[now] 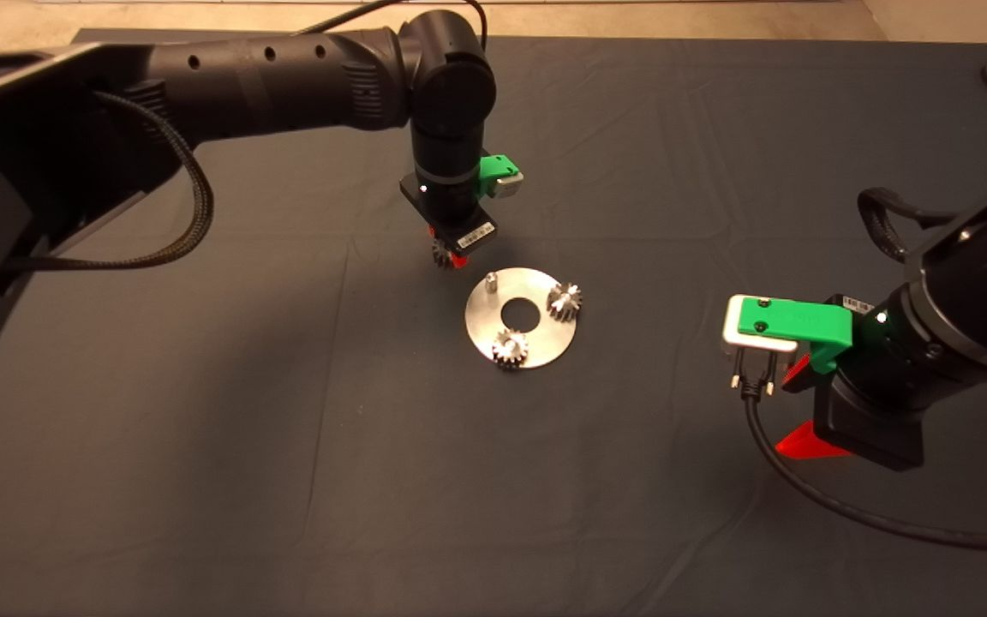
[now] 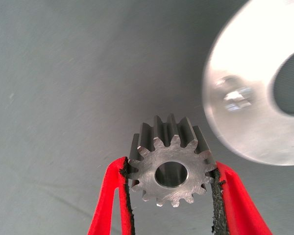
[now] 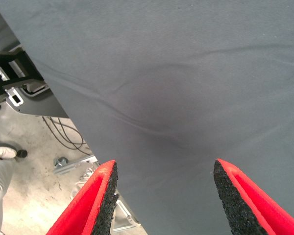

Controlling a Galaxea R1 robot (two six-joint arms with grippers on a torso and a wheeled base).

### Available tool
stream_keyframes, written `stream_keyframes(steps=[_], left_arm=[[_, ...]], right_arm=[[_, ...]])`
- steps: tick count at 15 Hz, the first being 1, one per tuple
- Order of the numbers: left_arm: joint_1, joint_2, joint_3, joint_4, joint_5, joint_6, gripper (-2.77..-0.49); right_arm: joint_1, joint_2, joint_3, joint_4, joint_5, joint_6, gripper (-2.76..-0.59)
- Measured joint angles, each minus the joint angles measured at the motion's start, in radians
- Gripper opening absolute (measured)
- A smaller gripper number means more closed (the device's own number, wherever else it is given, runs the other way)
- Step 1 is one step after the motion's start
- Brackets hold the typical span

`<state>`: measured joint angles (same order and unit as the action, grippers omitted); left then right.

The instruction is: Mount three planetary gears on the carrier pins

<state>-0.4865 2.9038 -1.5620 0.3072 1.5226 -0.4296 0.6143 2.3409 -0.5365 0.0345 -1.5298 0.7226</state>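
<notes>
Done: two small silver toothed gears [image 1: 564,301] [image 1: 511,348] are sitting on the round silver carrier disc [image 1: 545,347].
Left: the left end effector [image 2: 170,182] is gripping the third silver gear [image 2: 171,164] beside the bare silver pin [image 1: 490,281].
Right: the right end effector [image 3: 162,198] is idling, spread wide.

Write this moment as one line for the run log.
left gripper: shut on third gear, beside disc | gears on pins: two | free pin: one | right gripper: open, idle

I am seeing a wrinkled dark grey cloth mat [image 1: 202,480] lying over the table, pale concrete floor [image 3: 34,196] showing beyond its edge.
</notes>
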Motion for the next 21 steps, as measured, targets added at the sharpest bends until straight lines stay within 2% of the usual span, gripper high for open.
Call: stream_keyframes(steps=[5, 9, 13, 21], left_arm=[[-0.010, 0.027, 0.052, -0.001, -0.002, -0.014, -2.62], [-0.012, 0.030, 0.077, -0.002, -0.001, -0.021, -2.62], [-0.022, 0.031, 0.119, -0.003, 0.000, -0.023, -2.62], [-0.022, 0.031, 0.165, -0.005, 0.000, -0.034, -2.62]], right_arm=[[-0.001, 0.006, 0.006, 0.004, 0.000, 0.000, -1.92], [-0.003, 0.012, 0.007, 0.007, 0.000, 0.000, -1.92], [-0.008, 0.044, 0.003, 0.009, 0.000, 0.000, -1.92], [-0.019, 0.093, -0.007, 0.010, -0.001, 0.000, -1.92]])
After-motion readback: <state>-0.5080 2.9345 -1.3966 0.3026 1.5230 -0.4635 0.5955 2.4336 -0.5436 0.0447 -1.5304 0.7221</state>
